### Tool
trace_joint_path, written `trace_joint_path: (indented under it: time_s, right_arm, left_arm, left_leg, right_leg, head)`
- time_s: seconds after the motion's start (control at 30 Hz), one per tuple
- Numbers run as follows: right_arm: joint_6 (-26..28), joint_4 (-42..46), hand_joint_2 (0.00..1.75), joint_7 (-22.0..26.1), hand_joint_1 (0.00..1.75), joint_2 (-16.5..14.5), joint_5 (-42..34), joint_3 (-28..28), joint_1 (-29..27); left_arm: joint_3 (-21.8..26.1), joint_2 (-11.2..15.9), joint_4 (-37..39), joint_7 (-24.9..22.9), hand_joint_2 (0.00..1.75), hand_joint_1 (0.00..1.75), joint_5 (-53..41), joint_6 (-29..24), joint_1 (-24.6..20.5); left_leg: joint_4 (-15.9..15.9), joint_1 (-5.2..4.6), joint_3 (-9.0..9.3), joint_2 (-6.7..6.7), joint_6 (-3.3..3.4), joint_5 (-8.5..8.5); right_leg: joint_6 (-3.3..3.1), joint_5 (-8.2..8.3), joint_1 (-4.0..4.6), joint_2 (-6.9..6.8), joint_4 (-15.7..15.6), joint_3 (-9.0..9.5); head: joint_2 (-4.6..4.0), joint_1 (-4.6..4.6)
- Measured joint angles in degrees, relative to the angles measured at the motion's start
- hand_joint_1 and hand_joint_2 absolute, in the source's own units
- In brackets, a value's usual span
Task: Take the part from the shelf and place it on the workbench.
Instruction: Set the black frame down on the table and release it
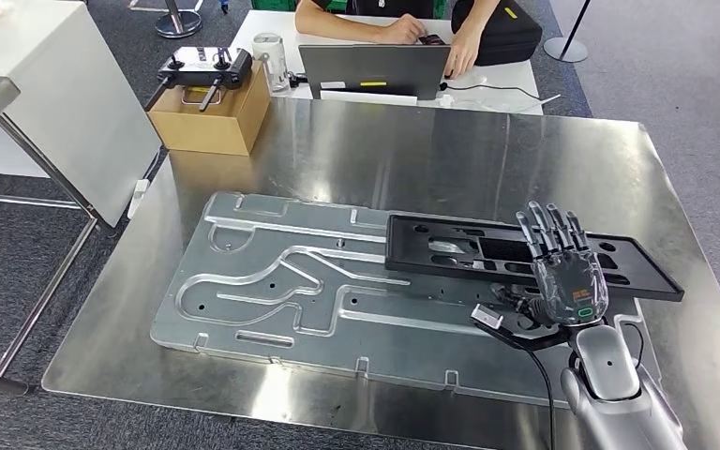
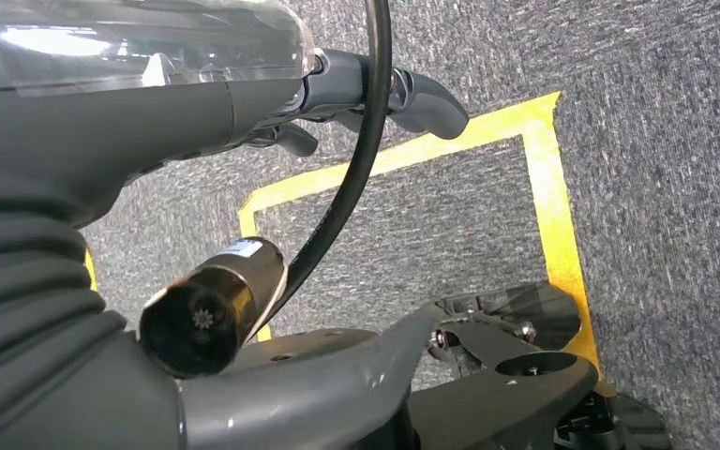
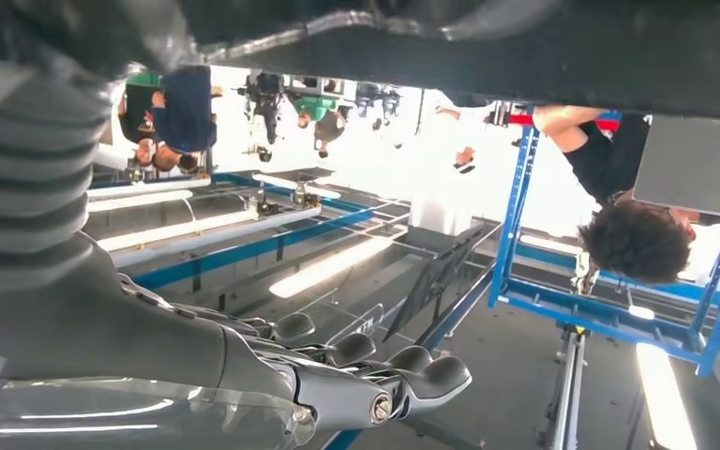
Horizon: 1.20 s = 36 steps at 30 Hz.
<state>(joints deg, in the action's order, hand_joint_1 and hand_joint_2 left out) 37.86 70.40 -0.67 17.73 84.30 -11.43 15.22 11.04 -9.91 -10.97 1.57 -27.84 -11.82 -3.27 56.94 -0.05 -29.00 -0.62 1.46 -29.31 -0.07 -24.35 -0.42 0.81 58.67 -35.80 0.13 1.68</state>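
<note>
Right hand fingers straight, empty | over black part | workbench

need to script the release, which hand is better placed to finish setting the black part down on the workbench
Right. The right hand is already at the black part, which lies across the machined plate on the workbench. The left hand hangs over carpet beside yellow floor tape, well away.

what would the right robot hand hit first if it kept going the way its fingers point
Probably the black part: the right robot hand points its fingers across it. Height above it is unclear, so it may pass over.
</note>
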Motion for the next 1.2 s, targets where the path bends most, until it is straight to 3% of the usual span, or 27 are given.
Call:
trace_joint_path:
  time_s: [0.1, 0.2, 0.23, 0.3, 0.37, 0.4, 0.43, 0.5, 0.57, 0.67, 0.7, 0.77, 0.83, 0.87, 0.9, 0.93, 1.0, 1.07, 1.13, 1.2]
  right_arm:
    - [0.01, 0.05, 0.00, 0.13, 0.00, -0.03, -0.08, 0.04, -0.01]
    - [0.03, 0.42, 0.00, 0.34, 0.00, -0.04, -0.38, 0.28, 0.07]
    - [0.03, 0.51, 0.00, 0.44, 0.00, -0.04, -0.54, 0.46, 0.14]
    - [0.00, 0.51, 0.00, 0.68, 0.00, -0.04, -0.79, 0.78, 0.20]
    - [-0.05, 0.49, 0.00, 0.86, 0.00, -0.05, -0.90, 0.88, 0.11]
    - [-0.10, 0.49, 0.00, 0.93, 0.00, -0.05, -0.96, 0.90, 0.11]
    - [-0.16, 0.49, 0.00, 1.02, 0.00, -0.05, -1.05, 0.92, 0.16]
    - [-0.34, 0.49, 0.00, 1.22, 0.00, -0.08, -1.29, 0.99, 0.37]
    - [-0.53, 0.50, 0.00, 1.35, 0.00, -0.16, -1.48, 1.08, 0.59]
    - [-0.67, 0.61, 0.00, 1.43, 0.00, -0.26, -1.66, 1.15, 0.76]
    - [-0.69, 0.68, 0.00, 1.44, 0.00, -0.29, -1.69, 1.15, 0.82]
    - [-0.72, 0.78, 0.00, 1.45, 0.00, -0.31, -1.75, 1.15, 0.93]
    - [-0.75, 0.81, 0.00, 1.45, 0.00, -0.36, -1.76, 1.15, 0.93]
    - [-0.76, 0.81, 0.00, 1.46, 0.00, -0.40, -1.76, 1.15, 0.92]
    - [-0.76, 0.81, 0.00, 1.46, 0.00, -0.44, -1.76, 1.15, 0.92]
    - [-0.77, 0.81, 0.00, 1.46, 0.00, -0.47, -1.78, 1.15, 0.93]
    - [-0.81, 0.81, 0.00, 1.60, 0.00, -0.50, -1.84, 1.15, 0.95]
    - [-0.91, 0.81, 0.00, 1.82, 0.00, -0.56, -1.93, 1.16, 0.99]
    - [-0.98, 0.82, 0.00, 1.96, 0.00, -0.69, -1.96, 1.16, 1.01]
    - [-0.99, 0.83, 0.00, 2.00, 0.00, -0.78, -1.97, 1.26, 1.02]
  left_arm:
    - [0.05, 0.05, 0.00, -0.02, 0.00, 0.00, 0.34, 0.39, 0.00]
    - [0.17, 0.00, 0.00, -0.02, 0.00, 0.00, 0.58, 0.77, -0.06]
    - [0.21, -0.02, 0.00, -0.02, 0.00, 0.00, 0.61, 0.82, -0.09]
    - [0.28, -0.02, 0.00, -0.02, 0.00, 0.00, 0.61, 0.87, -0.09]
    - [0.33, -0.02, 0.00, -0.02, 0.00, 0.00, 0.61, 0.90, -0.05]
    - [0.34, -0.05, 0.00, -0.02, 0.00, 0.00, 0.61, 0.91, -0.04]
    - [0.37, -0.08, 0.00, -0.02, 0.00, 0.00, 0.61, 0.91, -0.06]
    - [0.40, -0.14, 0.00, -0.03, 0.00, 0.00, 0.61, 0.89, -0.13]
    - [0.48, -0.17, 0.00, -0.05, 0.00, 0.00, 0.60, 0.87, -0.17]
    - [0.63, -0.22, 0.01, -0.22, 0.00, 0.00, 0.58, 0.87, -0.17]
    - [0.66, -0.21, 0.02, -0.29, 0.00, 0.00, 0.58, 0.87, -0.17]
    - [0.69, -0.21, 0.02, -0.36, 0.00, 0.00, 0.58, 0.87, -0.18]
    - [0.70, -0.21, 0.02, -0.37, 0.00, 0.00, 0.57, 0.87, -0.19]
    - [0.70, -0.21, 0.02, -0.37, 0.00, 0.00, 0.56, 0.87, -0.18]
    - [0.71, -0.21, 0.02, -0.37, 0.00, 0.00, 0.56, 0.87, -0.17]
    - [0.72, -0.21, 0.02, -0.37, 0.00, 0.00, 0.55, 0.87, -0.17]
    - [0.72, -0.15, 0.00, -0.37, 0.00, 0.00, 0.43, 0.88, -0.29]
    - [0.74, -0.08, -0.02, -0.37, 0.00, 0.00, 0.28, 0.88, -0.45]
    - [0.75, -0.08, -0.02, -0.37, 0.00, 0.00, 0.26, 0.90, -0.58]
    - [0.77, -0.18, -0.01, -0.37, 0.00, 0.00, 0.26, 0.91, -0.61]
  left_leg:
    - [0.40, -0.31, -0.04, -0.01, 0.63, 0.06]
    - [-1.40, 0.18, 0.71, 0.26, 1.31, 1.68]
    - [-2.05, 0.41, 0.88, 0.40, 1.51, 2.20]
    - [-2.27, 0.57, 0.63, 0.58, 1.70, 2.57]
    - [-1.76, 0.67, 0.11, 0.68, 1.65, 2.56]
    - [-1.39, 0.79, -0.17, 0.71, 1.56, 2.50]
    - [-0.93, 1.00, -0.44, 0.71, 1.35, 2.37]
    - [0.35, 1.38, -1.24, 0.61, 0.49, 1.86]
    - [1.50, 1.37, -2.02, 0.40, -0.53, 1.44]
    - [2.34, 1.35, -2.74, 0.24, -1.71, 1.32]
    - [3.07, 1.43, -3.21, 0.28, -1.98, 0.59]
    - [7.55, 1.51, -5.08, 0.39, -2.21, -3.06]
    - [14.75, 1.42, -7.70, 0.43, -2.15, -7.32]
    - [17.24, 1.34, -8.38, 0.42, -1.98, -8.28]
    - [17.86, 1.21, -8.12, 0.42, -1.66, -8.13]
    - [16.29, 0.98, -6.77, 0.42, -1.18, -6.95]
    - [8.51, 0.27, -1.80, 0.44, 0.39, -4.11]
    - [2.47, -0.43, 1.66, 0.68, 1.30, -2.61]
    - [1.00, -0.84, 1.94, 0.86, 1.40, -1.80]
    - [-0.28, -0.65, 1.51, 0.91, 1.80, -0.18]
  right_leg:
    - [0.64, 0.38, -0.27, 0.03, -0.29, 0.11]
    - [1.38, -0.21, -0.11, -0.04, -0.01, 0.10]
    - [1.61, -1.57, -0.11, -0.12, 1.65, -0.53]
    - [2.10, -5.49, -0.46, -0.26, 8.33, -3.16]
    - [2.78, -7.39, -1.02, -0.35, 14.08, -5.29]
    - [3.15, -6.81, -1.34, -0.44, 14.24, -5.05]
    - [3.53, -5.32, -1.68, -0.57, 12.13, -3.67]
    - [4.16, -2.85, -2.05, -0.69, 5.14, 0.36]
    - [3.58, -2.46, -1.87, -0.46, 1.80, 2.07]
    - [1.57, -2.57, -1.64, -0.32, 2.00, 1.22]
    - [1.01, -2.28, -1.62, -0.39, 2.05, 0.87]
    - [0.03, -1.65, -1.50, -0.58, 1.94, 0.12]
    - [-0.55, -0.95, -1.05, -0.74, 1.94, -0.83]
    - [-0.71, -0.55, -0.77, -0.80, 1.95, -1.33]
    - [-0.80, -0.14, -0.48, -0.83, 1.95, -1.83]
    - [-0.85, 0.29, -0.19, -0.83, 1.96, -2.29]
    - [-0.85, 1.17, 0.19, -0.83, 1.95, -3.05]
    - [-0.44, 2.10, 0.12, -0.89, 1.70, -3.29]
    - [0.38, 3.19, -0.23, -0.99, 1.02, -3.19]
    - [1.16, 3.73, -0.24, -0.96, 0.37, -3.38]
  head:
    - [0.00, -0.01]
    - [0.00, 0.03]
    - [0.00, 0.05]
    - [0.00, 0.07]
    - [0.00, 0.07]
    - [0.00, 0.06]
    - [0.00, 0.06]
    - [0.00, 0.12]
    - [0.00, 0.19]
    - [0.00, 0.15]
    - [0.00, 0.11]
    - [0.00, 0.10]
    - [0.00, 0.10]
    - [0.00, 0.10]
    - [0.00, 0.10]
    - [0.00, 0.10]
    - [0.00, 0.11]
    - [0.00, 0.14]
    - [0.00, 0.14]
    - [0.00, 0.15]
